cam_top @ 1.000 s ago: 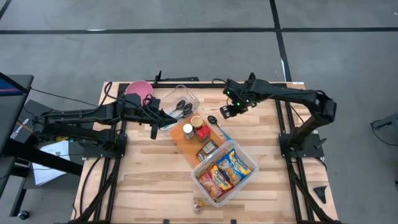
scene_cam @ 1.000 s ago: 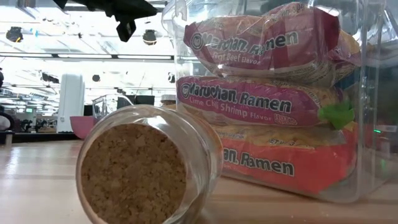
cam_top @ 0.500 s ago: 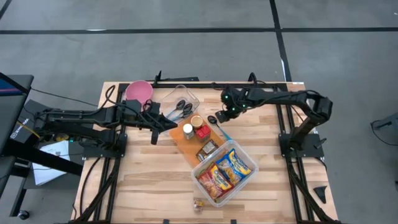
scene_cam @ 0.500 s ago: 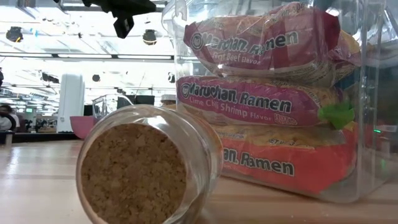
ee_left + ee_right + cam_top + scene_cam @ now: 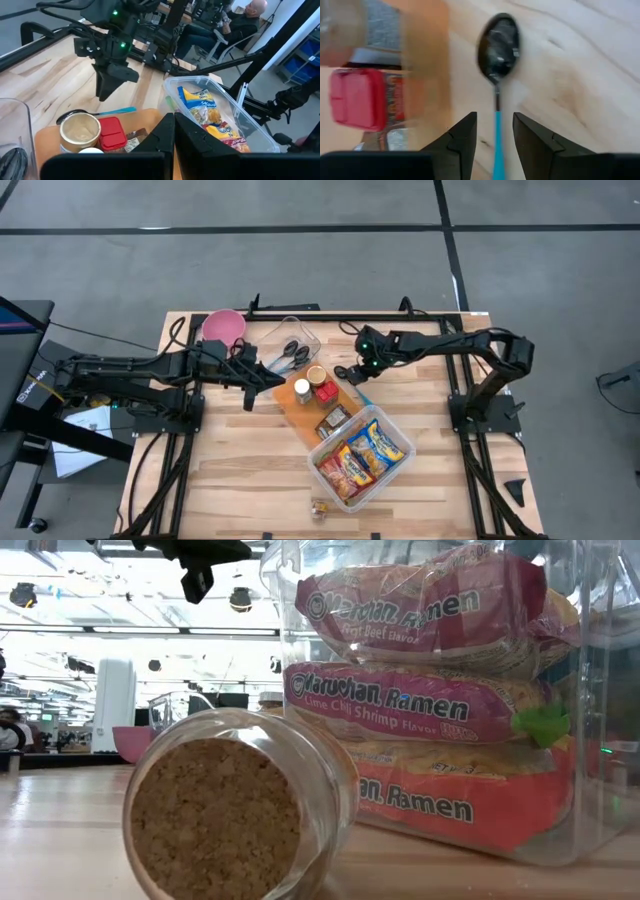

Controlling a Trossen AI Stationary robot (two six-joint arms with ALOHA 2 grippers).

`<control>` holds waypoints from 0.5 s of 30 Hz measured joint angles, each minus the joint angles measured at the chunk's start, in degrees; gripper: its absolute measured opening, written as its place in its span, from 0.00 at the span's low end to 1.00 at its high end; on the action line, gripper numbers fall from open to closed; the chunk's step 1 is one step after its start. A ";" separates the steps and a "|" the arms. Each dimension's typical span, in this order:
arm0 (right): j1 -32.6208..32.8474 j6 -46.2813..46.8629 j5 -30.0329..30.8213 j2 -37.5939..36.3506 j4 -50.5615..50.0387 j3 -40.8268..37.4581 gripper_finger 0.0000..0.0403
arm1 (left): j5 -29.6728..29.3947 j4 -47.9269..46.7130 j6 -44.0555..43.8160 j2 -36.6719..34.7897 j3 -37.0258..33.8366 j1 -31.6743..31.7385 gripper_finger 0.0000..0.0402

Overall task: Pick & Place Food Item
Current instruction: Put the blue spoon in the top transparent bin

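A spoon with a black bowl (image 5: 499, 47) and a blue handle (image 5: 496, 145) lies on the table just right of the orange cutting board (image 5: 300, 415). My right gripper (image 5: 496, 135) is open above it, pointing down, one finger on each side of the handle without touching it; it also shows in the high view (image 5: 352, 371). The board carries a tan-lidded jar (image 5: 316, 375), a white-lidded jar (image 5: 302, 388), a red box (image 5: 326, 392) and a dark packet (image 5: 333, 421). My left gripper (image 5: 247, 395) is shut and empty, above the table left of the board.
A clear bin of ramen packs (image 5: 362, 455) stands near the board's near end. A small cork-stoppered jar (image 5: 320, 509) lies on its side by the near edge. A pink bowl (image 5: 225, 327) and a clear tub holding spoons (image 5: 290, 350) stand at the far left.
My right gripper has moved toward the table's left and near edges and down, from beside the far edge to just over the spoon.
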 joint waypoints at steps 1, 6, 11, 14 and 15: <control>0.05 0.02 0.10 0.03 0.46 0.00 0.31 | -0.01 0.04 -0.14 0.00 0.00 0.00 0.01; -0.09 1.09 -1.73 4.39 2.69 -0.01 0.31 | -0.97 0.09 -0.36 0.00 0.00 0.00 0.01; 0.66 1.52 -2.23 8.11 2.71 0.84 0.31 | -1.01 0.66 -1.37 0.00 -0.02 0.00 0.01; 1.02 1.20 -1.97 8.36 3.06 1.85 0.31 | -1.02 0.61 -1.46 0.00 -0.02 -0.02 0.01; 1.13 0.89 -1.99 8.33 3.52 2.00 0.31 | -1.01 0.61 -1.46 0.00 -0.02 0.00 0.01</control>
